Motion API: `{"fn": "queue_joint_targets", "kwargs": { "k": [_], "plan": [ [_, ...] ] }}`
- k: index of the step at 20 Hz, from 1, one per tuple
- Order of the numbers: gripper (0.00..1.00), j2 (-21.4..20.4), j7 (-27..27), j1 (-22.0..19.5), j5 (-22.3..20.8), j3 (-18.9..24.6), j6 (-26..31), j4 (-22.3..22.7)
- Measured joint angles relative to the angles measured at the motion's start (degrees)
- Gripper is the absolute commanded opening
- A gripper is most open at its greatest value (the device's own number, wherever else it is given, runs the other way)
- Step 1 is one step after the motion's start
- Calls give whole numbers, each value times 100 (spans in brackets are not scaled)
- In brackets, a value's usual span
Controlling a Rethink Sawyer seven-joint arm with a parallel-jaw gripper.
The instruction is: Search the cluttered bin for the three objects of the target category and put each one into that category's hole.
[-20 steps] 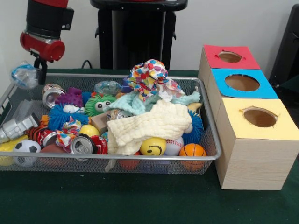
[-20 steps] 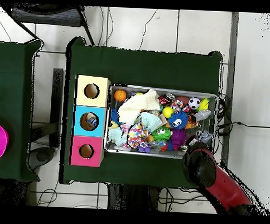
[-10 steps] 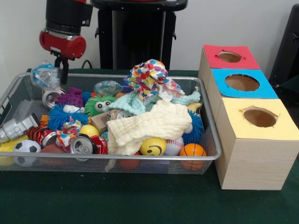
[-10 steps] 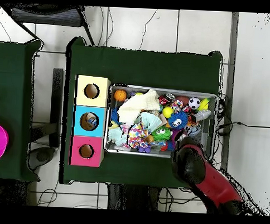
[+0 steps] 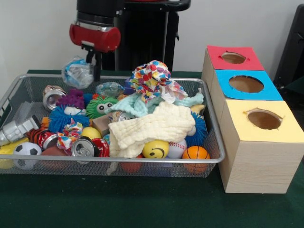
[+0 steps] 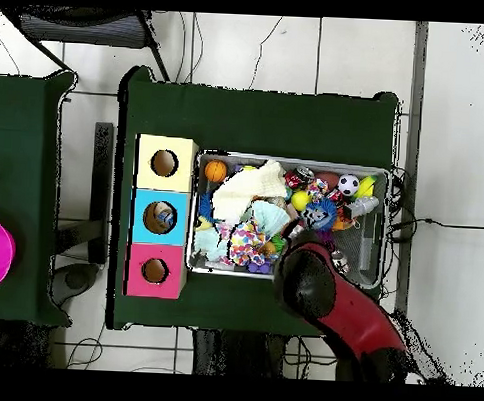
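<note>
My gripper (image 5: 91, 66) hangs over the back edge of the wire bin (image 5: 142, 161), left of centre, shut on a crumpled clear plastic bottle (image 5: 77, 73) with blue markings, held clear of the pile. The bin holds crushed cans (image 5: 86, 147), fuzzy toys, balls and cloths. To its right stand three boxes with a red hole (image 5: 233, 57), a blue hole (image 5: 246, 84) and a yellow hole (image 5: 264, 119). In the overhead view the red arm (image 6: 310, 279) covers the gripper and the bin's (image 6: 288, 157) lower middle.
A cream cloth (image 5: 151, 126) and a spotted cloth (image 5: 152, 76) are heaped in the bin's middle, between the gripper and the boxes. A smiley ball (image 5: 156, 149) and a basketball (image 5: 195, 153) lie at the front. A black pedestal stands behind the bin.
The gripper has carried the plastic bottle rightward along the bin's back edge, from the far left corner toward the middle, and slightly higher.
</note>
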Motion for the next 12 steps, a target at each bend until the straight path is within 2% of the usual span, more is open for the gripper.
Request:
{"fn": "queue_joint_targets", "kwargs": {
  "k": [7, 8, 12],
  "plan": [
    [0, -268, 9, 826, 578, -131, 205, 1],
    [0, -335, 9, 1119, 755, -232, 324, -2],
    [0, -451, 15, 1758, 1119, -470, 602, -2]
  ]
}}
